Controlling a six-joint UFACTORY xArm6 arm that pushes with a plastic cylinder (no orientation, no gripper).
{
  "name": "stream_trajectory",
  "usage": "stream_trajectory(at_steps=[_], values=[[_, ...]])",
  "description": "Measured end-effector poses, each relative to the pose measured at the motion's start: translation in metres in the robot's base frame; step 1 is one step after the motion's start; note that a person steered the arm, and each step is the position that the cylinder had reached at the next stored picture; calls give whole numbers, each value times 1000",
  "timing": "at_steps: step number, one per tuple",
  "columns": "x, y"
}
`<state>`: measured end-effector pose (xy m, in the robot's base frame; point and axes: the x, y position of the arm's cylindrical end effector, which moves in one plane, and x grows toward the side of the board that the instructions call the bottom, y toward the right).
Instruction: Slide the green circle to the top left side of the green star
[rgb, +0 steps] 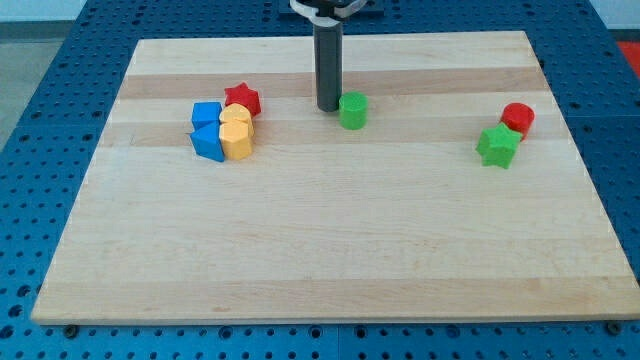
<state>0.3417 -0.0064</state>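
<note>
While my tip rests just left of the green circle, the green star sits well right, touching a red cylinder; no gripper fitted, so its state cannot be told.

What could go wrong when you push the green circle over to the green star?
My tip sits just left of the green circle, so an off-centre push might let it slip round the rod. The red circle touches the green star at its upper right; overshooting could bump either one and shift the star.
</note>
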Motion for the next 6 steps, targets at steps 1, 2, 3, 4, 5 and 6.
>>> stream_trajectory(at_steps=[1, 2, 3, 4, 5, 6], values=[[10, -5], [11, 24], [11, 55], [11, 91], [11, 119], [11, 150]])
